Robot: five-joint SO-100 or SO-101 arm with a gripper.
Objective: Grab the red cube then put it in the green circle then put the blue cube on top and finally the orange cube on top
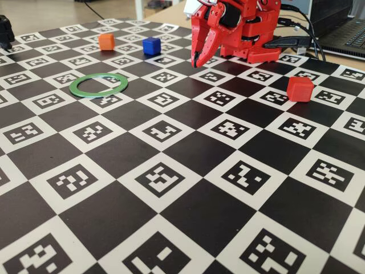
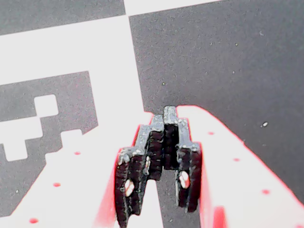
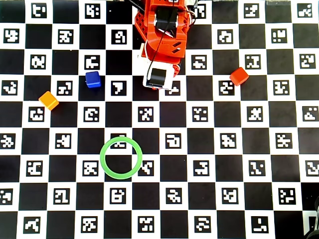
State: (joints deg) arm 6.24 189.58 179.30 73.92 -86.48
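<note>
Checkerboard squares lie closest, and beyond the green circle (image 1: 98, 84) the red gripper (image 1: 197, 61) hangs pinched together and empty, so it could bump the red cube (image 1: 300, 89), far right of that circle, and knock it away.

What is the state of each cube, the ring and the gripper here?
Small matte red cube: on the board, untouched.
Small deep-blue cube: on the board, unstacked.
Small bright-orange cube: on the board, unstacked.
Thin flat green ring: flat, centre empty.
Red two-finger gripper: fingers closed, holding nothing.
</note>
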